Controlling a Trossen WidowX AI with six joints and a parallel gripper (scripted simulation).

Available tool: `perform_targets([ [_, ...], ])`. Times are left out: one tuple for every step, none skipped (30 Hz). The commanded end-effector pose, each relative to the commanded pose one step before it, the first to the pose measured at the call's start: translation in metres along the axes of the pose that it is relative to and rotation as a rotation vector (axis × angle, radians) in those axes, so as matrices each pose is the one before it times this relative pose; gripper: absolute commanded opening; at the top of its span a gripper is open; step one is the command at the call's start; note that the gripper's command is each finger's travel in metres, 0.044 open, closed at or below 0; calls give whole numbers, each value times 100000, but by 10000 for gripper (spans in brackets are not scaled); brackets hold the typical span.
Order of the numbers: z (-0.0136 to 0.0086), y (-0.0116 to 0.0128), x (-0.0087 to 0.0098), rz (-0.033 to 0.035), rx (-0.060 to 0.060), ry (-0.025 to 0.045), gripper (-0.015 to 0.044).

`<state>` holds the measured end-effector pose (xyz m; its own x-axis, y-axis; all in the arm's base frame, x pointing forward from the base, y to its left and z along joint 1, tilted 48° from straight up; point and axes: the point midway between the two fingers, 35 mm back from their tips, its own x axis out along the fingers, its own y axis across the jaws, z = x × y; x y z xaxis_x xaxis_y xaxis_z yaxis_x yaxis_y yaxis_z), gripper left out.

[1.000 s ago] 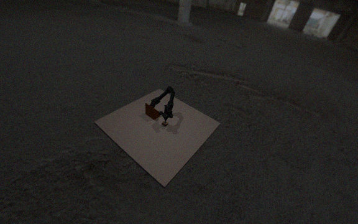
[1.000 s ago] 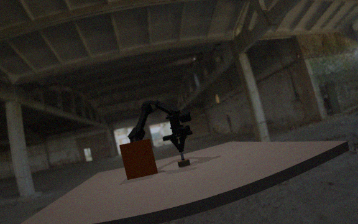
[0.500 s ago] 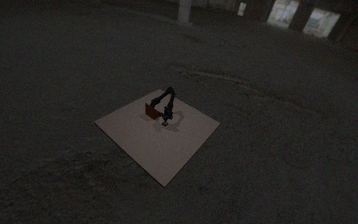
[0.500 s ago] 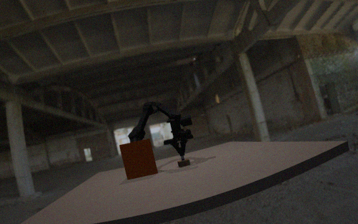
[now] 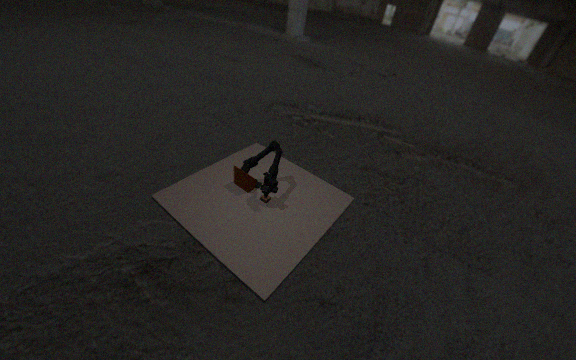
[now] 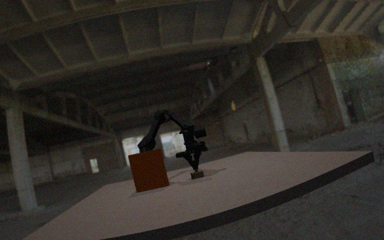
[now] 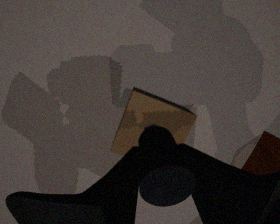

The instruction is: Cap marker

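The holder block (image 5: 265, 199) (image 6: 197, 175) (image 7: 161, 102) is a small brown block on the table. My gripper (image 5: 267, 194) (image 6: 196, 169) (image 7: 158, 150) points down and is low, right over the block. It is shut on the cap, which is dark and hard to tell from the black fingertips. The marker is hidden behind or under the fingers and cap in the wrist view and cannot be made out in the top and exterior views. How far the cap sits down on the marker cannot be seen.
An upright orange panel (image 5: 244, 180) (image 6: 149, 171) (image 7: 271, 157) stands on the pale table (image 5: 263, 250) (image 6: 245, 187) (image 7: 21, 30), between the arm's base and the exterior view, near the gripper. The arm's shadows fall around the block.
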<state>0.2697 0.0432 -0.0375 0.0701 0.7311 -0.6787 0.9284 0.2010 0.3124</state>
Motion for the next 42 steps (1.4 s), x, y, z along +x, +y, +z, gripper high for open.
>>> perform_targets([
  [2, 3, -6, 7, -9, -7, 53],
  [0, 0, 0, 0, 0, 0, 79],
  [0, 0, 0, 0, 0, 0, 105],
  [0, 0, 0, 0, 0, 0, 131],
  [0, 0, 0, 0, 0, 0, 158],
  [0, 0, 0, 0, 0, 0, 184],
  [0, 0, 0, 0, 0, 0, 210],
  [0, 0, 0, 0, 0, 0, 236],
  [0, 0, 0, 0, 0, 0, 263],
  [0, 0, 0, 0, 0, 0, 289],
  [0, 0, 0, 0, 0, 0, 315],
  [0, 0, 0, 0, 0, 0, 341],
  [0, 0, 0, 0, 0, 0, 368],
  [0, 0, 0, 0, 0, 0, 394],
  [0, 0, 0, 0, 0, 0, 420],
  [0, 0, 0, 0, 0, 0, 440],
  [0, 0, 0, 0, 0, 0, 440],
  [38, 22, -229, -13, 7, -77, 440],
  [100, 58, -694, -40, 21, -204, 440],
  [126, 64, -1178, -61, 29, -252, 440],
  [84, 24, -1573, -60, 23, -164, 440],
  [-12, -40, -1608, -21, 1, 20, 440],
  [-78, -72, -1252, 20, -18, 139, 440],
  [-77, -59, -758, 31, -20, 134, 440],
  [-31, -22, -253, 14, -8, 53, 440],
  [0, 0, 0, 0, 0, 0, 440],
  [0, 0, 0, 0, 0, 0, 440],
  [0, 0, 0, 0, 0, 0, 440],
  [1, -4, 13, 5, -1543, 6, 414],
  [1, -11, 40, 16, -4629, 17, 387],
  [1, -19, 67, 28, -7715, 27, 361],
  [-1, -24, 84, 38, -9671, 32, 335],
  [-3, -24, 84, 41, -9703, 28, 309],
  [-6, -24, 84, 43, -9703, 25, 282],
  [-8, -23, 84, 45, -9703, 21, 256],
  [-11, -23, 84, 47, -9702, 17, 230],
  [-14, -21, 84, 49, -9702, 13, 204],
  [-16, -20, 84, 50, -9702, 8, 177],
  [-18, -18, 83, 51, -9676, 4, 151],
  [-20, -17, 83, 51, -9677, -1, 125],
  [-18, -12, 66, 41, -7724, -4, 99],
  [-11, -6, 40, 24, -4635, -4, 73],
])
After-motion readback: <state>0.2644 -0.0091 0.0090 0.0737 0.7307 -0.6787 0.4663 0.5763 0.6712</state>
